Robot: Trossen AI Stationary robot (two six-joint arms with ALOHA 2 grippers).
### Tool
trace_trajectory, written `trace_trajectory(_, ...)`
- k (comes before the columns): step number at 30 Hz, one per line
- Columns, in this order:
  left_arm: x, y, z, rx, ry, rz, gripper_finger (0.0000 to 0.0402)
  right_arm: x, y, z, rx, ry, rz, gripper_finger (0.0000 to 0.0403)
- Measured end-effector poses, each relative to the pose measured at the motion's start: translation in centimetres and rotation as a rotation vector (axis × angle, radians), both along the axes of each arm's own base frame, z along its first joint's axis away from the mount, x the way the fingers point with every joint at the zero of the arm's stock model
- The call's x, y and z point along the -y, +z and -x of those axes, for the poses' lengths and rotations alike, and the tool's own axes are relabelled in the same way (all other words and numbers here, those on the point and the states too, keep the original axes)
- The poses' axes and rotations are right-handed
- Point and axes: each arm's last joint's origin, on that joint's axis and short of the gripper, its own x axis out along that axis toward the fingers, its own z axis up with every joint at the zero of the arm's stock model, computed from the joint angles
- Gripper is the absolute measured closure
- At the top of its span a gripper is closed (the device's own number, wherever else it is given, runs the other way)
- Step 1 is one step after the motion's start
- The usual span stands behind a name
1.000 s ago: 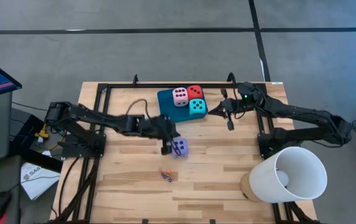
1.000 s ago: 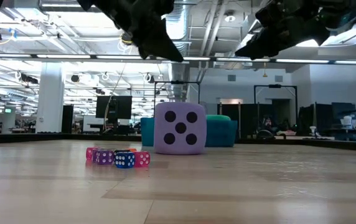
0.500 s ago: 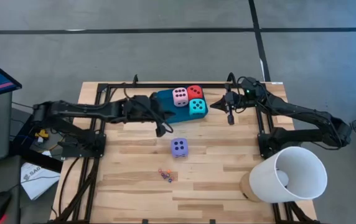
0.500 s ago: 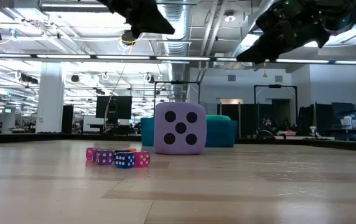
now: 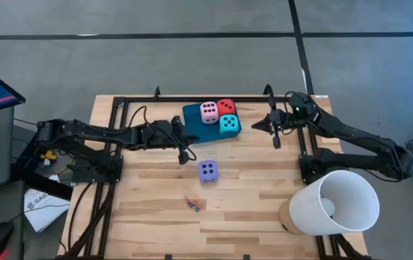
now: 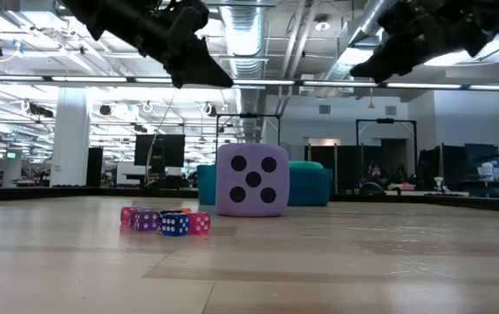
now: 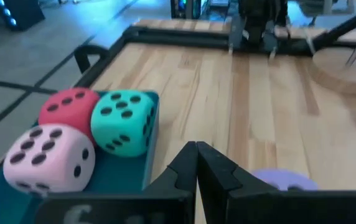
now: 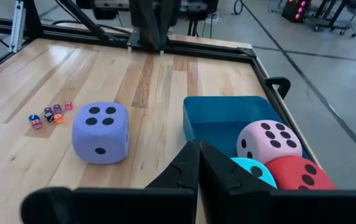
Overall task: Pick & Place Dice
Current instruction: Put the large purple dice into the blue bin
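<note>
The purple die (image 5: 207, 170) (image 8: 100, 132) rests on the wooden table near its middle, five pips facing the near edge (image 6: 251, 180). The pink die (image 5: 209, 111), red die (image 5: 226, 107) and turquoise die (image 5: 228, 124) sit together in the teal tray (image 5: 192, 115) at the far middle. My left gripper (image 5: 185, 154) (image 7: 196, 158) hangs shut above the table, left of the purple die and just near of the tray. My right gripper (image 5: 276, 142) (image 8: 198, 149) hangs shut in the air to the right of the tray. Neither holds anything.
Several tiny coloured dice (image 5: 192, 204) (image 6: 167, 221) lie near of the purple die. A big white cone-shaped shade on a round wooden base (image 5: 333, 204) stands at the near right. A black frame rail (image 5: 192, 100) runs along the table's far and side edges.
My left gripper has drawn back from beside the purple die toward the table's far left, ending near the tray's near-left corner, shut throughout. My right gripper has shifted a little toward the right edge. The purple die has stayed where it was.
</note>
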Motion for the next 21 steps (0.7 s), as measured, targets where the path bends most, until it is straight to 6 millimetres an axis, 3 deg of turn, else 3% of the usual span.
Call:
trace_trajectory(8,0.0,-0.3,0.1,0.000,0.001,0.003,0.0402,-1.2,-1.6,2.4,0.135,-0.040,0.016,0.0403)
trace_trajectory(21,0.0,-0.2,0.1,0.000,0.002,0.002,0.0402,-3.3,-0.2,5.7,0.224,-0.062,0.051,0.0403)
